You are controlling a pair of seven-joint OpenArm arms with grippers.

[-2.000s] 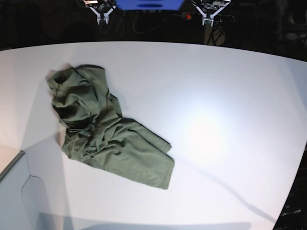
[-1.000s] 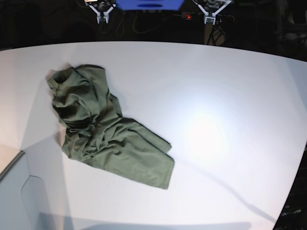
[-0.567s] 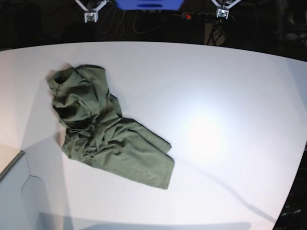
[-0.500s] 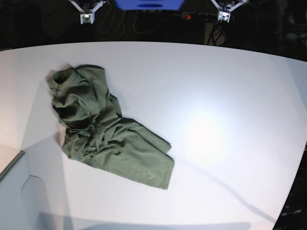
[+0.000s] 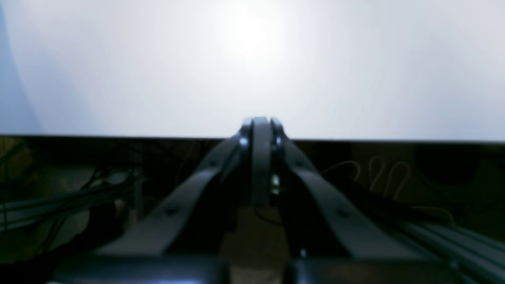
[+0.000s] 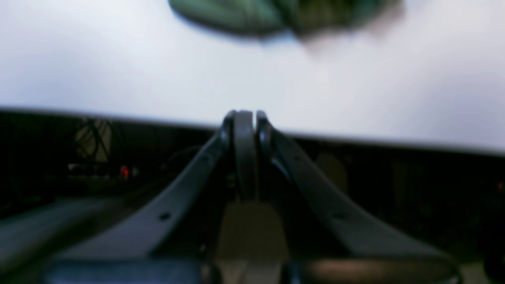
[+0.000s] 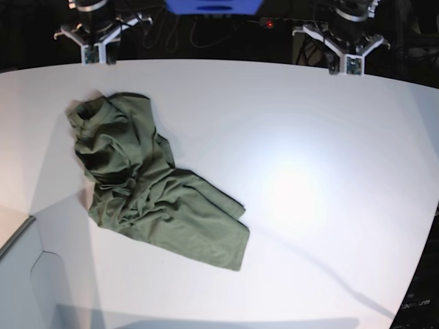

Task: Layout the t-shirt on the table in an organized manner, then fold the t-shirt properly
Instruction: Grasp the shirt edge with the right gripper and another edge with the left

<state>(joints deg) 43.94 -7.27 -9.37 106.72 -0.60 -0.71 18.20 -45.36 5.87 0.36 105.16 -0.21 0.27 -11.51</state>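
The t-shirt point(image 7: 146, 182) lies crumpled on the left half of the table point(image 7: 309, 137), running from the far left toward the near middle. The right gripper point(image 7: 93, 55) hangs over the far edge behind it; the left gripper point(image 7: 350, 65) over the far edge, well to the right.

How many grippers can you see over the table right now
2. The right gripper is at the table's far edge, just beyond the crumpled t-shirt. The left gripper is at the far edge on the opposite side. Both are shut.
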